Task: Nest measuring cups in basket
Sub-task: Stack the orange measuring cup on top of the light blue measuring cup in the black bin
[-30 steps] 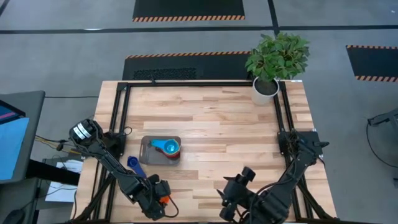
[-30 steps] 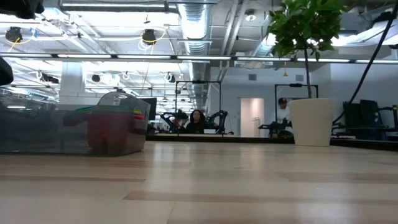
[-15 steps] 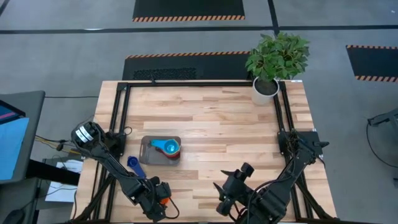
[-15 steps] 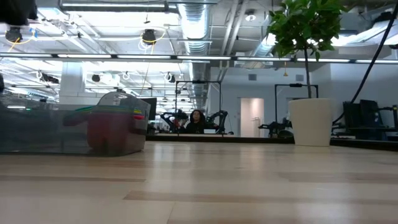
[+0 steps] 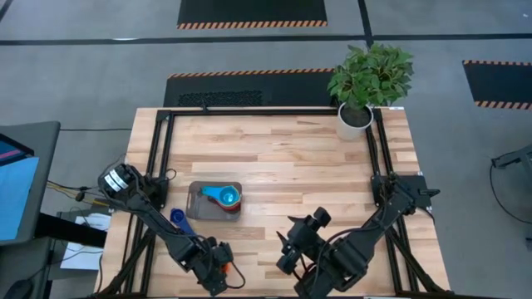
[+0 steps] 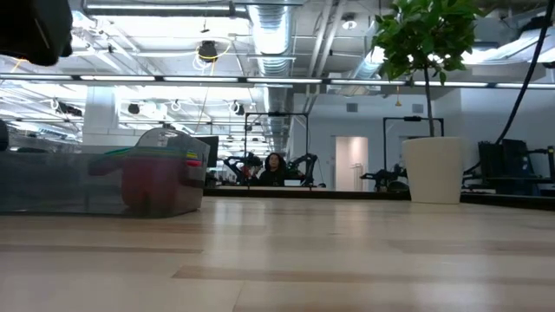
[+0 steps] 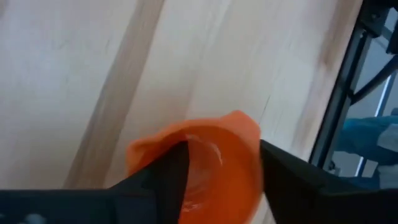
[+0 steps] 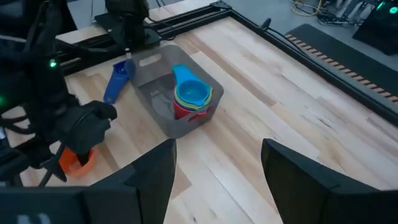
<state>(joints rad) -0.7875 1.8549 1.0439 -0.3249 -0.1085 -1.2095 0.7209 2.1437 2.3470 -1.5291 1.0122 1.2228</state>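
The dark grey basket [image 5: 196, 192] stands left of the table's middle and holds several nested measuring cups [image 5: 224, 198], a light blue one on top [image 8: 191, 92]. A dark blue cup [image 5: 176, 218] lies on the table just left of the basket. An orange cup [image 7: 217, 140] stands near the front edge, left of centre. My left gripper [image 7: 224, 149] is down over it, open, its fingers astride the cup's wall. My right gripper [image 5: 285, 249] hangs open above the near middle of the table, holding nothing. My left gripper comes at the orange cup from above, slanting down. One finger [image 7: 177, 165] is inside the bowl and the other [image 7: 277, 177] is outside the wall [image 7: 249, 146]. The cup stands on the table. Whether the fingers touch the wall I cannot tell.
A white plant pot [image 5: 355, 117] with a leafy plant stands at the far right corner. Black frame rails [image 5: 158, 158] run along the table's left, right and far edges. Bare wood lies between the basket and the pot.
My right gripper has moved away from the table's front edge and a little to the left, staying open. My left gripper has sunk a little over the orange cup. The basket and its cups have kept still.
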